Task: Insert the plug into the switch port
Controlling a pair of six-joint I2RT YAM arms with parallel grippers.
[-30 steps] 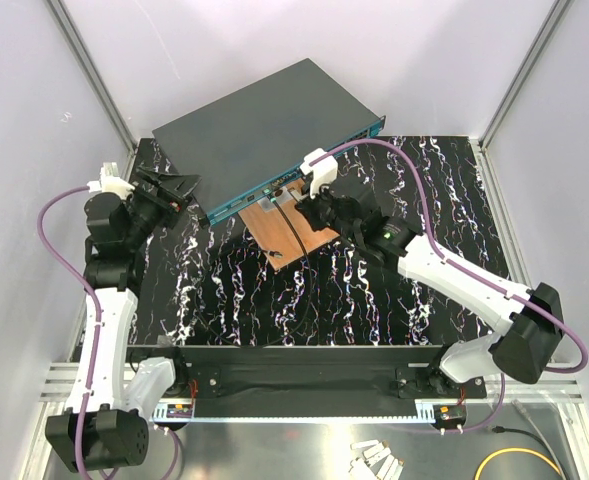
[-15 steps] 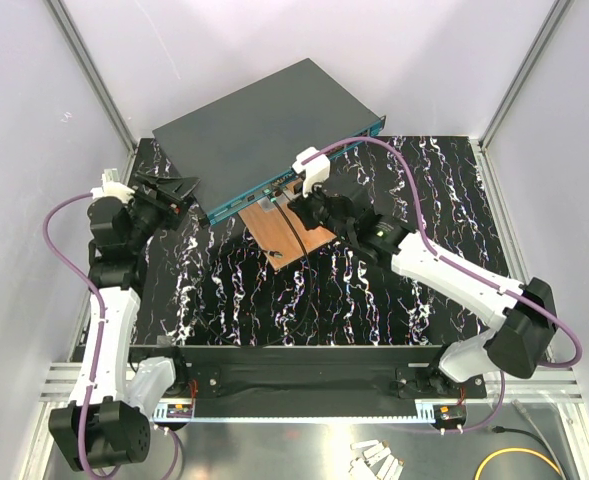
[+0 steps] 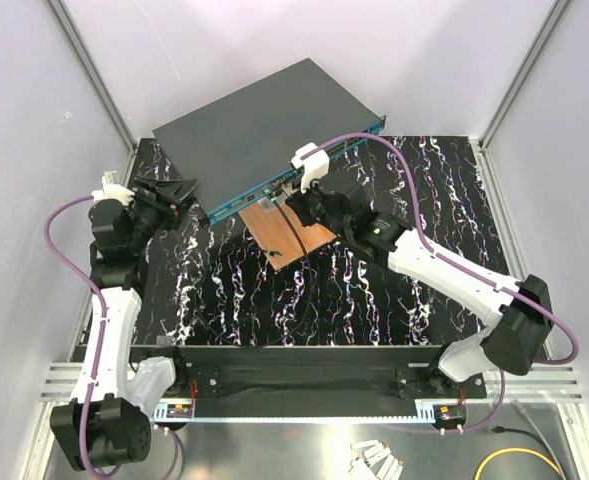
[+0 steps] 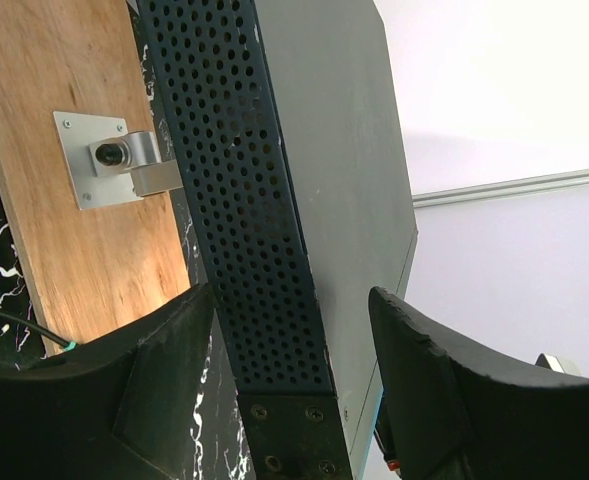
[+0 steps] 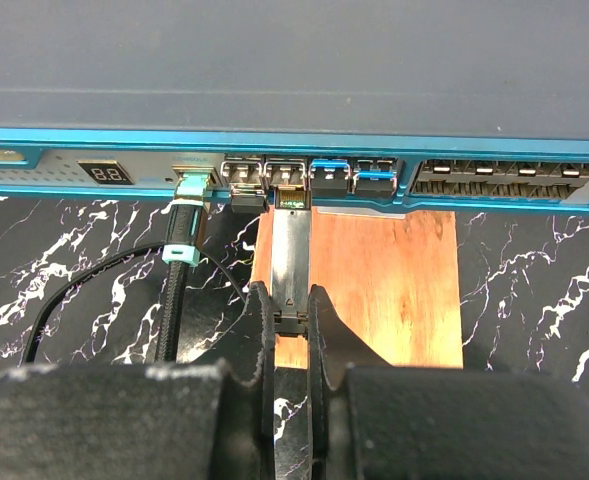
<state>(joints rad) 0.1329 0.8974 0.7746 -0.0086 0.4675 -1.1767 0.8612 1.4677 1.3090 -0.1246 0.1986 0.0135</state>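
Black, white-veined marble-patterned table (image 3: 374,290) carrying the work. The flat rectangular dark grey switch (image 3: 254,130) with a teal-blue front edge is held up well above the table, at the back left of centre, turned at an angle, its row of small ports facing the arms. A copper-brown rectangular wooden board (image 3: 274,232) lies flat on the table, just before that front edge. The right gripper (image 5: 290,300) reaches over the board toward the ports, its jaws clamped on the rear of the plug. The left gripper (image 4: 292,300) sits at the switch's left end, its jaws apart, with the perforated side wall of the switch (image 4: 264,200) between them; whether either finger touches the casing cannot be told. A thin black cable with a teal connector (image 5: 179,270) runs across the table and is seated in a port to the left of the plug. The narrow silver rectangular metal plug (image 5: 291,250) lies level above the board, pointed square at the front edge, its tip meeting the mouth of a small port; how far it has entered cannot be told. A small silver metal bracket (image 4: 114,160) is screwed to the board beside the switch.
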